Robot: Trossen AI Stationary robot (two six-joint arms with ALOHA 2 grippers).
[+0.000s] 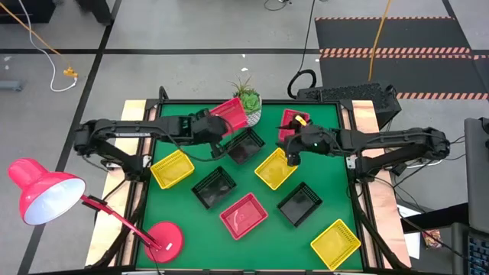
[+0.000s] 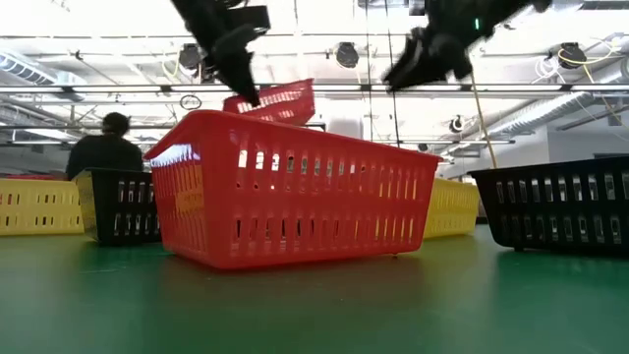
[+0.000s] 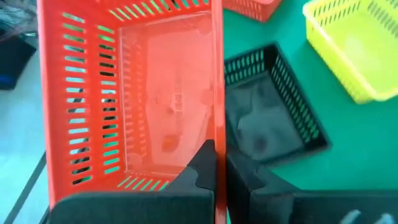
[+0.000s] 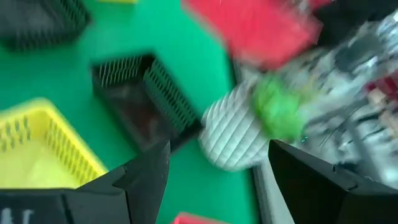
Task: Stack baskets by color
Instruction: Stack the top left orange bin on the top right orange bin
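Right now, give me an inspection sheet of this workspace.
Surface: green mat, baskets scattered.
Job's things: red basket lifted by left claw; two red, three yellow, three black unstacked.
Clutter: plant pot; red lamp.
Grippers: left claw shut on red basket's rim; right claw open above a yellow basket.
Cables: yellow cable on floor.
Surroundings: person behind table.

The left arm reached across the far-left table area, its left gripper (image 3: 219, 177) clamped shut on a basket wall, raised clear of the surface. The right gripper (image 1: 293, 155) hung mid-table, fingers spread wide, holding nothing.
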